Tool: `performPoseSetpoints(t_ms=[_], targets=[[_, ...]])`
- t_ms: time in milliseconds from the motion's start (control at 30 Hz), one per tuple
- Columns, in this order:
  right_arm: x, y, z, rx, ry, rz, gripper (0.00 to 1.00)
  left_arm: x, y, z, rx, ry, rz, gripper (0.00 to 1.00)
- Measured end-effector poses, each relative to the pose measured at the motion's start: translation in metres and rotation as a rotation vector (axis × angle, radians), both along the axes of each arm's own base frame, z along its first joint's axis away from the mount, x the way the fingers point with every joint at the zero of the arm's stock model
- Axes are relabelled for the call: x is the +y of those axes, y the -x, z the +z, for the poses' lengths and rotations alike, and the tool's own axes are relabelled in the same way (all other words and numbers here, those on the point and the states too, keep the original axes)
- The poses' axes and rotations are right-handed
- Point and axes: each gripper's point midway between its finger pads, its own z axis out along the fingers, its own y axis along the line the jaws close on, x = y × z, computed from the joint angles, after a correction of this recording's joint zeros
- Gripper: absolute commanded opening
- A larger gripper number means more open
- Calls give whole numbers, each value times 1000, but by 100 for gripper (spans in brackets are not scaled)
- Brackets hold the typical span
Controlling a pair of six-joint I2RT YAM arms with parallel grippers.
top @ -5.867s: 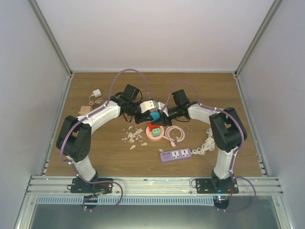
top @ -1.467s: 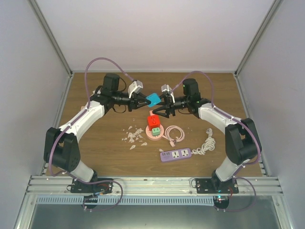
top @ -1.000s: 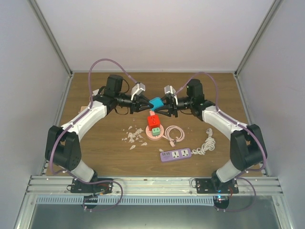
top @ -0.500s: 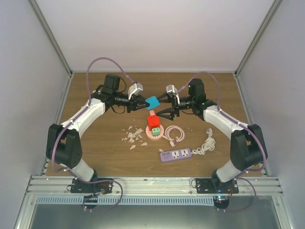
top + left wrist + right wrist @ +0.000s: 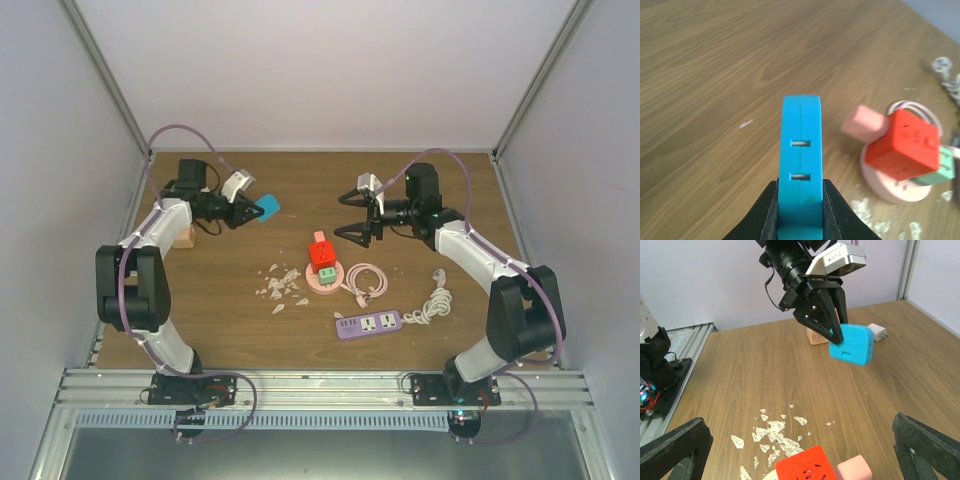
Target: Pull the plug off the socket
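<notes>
- The left end effector (image 5: 247, 210) is clamped on a flat blue plastic socket block (image 5: 267, 206), held clear above the wooden tabletop (image 5: 220, 300) at about ten o'clock.
- The right end effector (image 5: 353, 213) hangs at about one o'clock with its jaws spread wide and nothing between them.
- A small pink plastic plug (image 5: 852, 473) lies at centre against a red cube adapter (image 5: 322, 254) on a round pink base (image 5: 327, 282), just below the right end effector and well apart from the blue block.
- I'd judge the plug light, rigid and smooth; its flat sides look best for gripping.
</notes>
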Motion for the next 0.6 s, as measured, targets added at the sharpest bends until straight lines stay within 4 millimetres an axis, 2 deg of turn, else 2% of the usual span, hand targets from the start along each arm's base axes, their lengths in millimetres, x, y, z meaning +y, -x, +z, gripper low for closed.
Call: performPoseSetpoints(t_ms=[167,300,400,600], targets=[[-1,2,-4,-1,17,6,100,61,-9,-28,58,-45,166,1],[0,1,-8,3,27,11,100,96,-9,-53,120,-81,265,4],[1,-1,-14,17,34,14,100,105,-10,-70,156,-101,290,4],[3,0,-23,46,47,20,100,110,-10,-106,246,-125,305,4]])
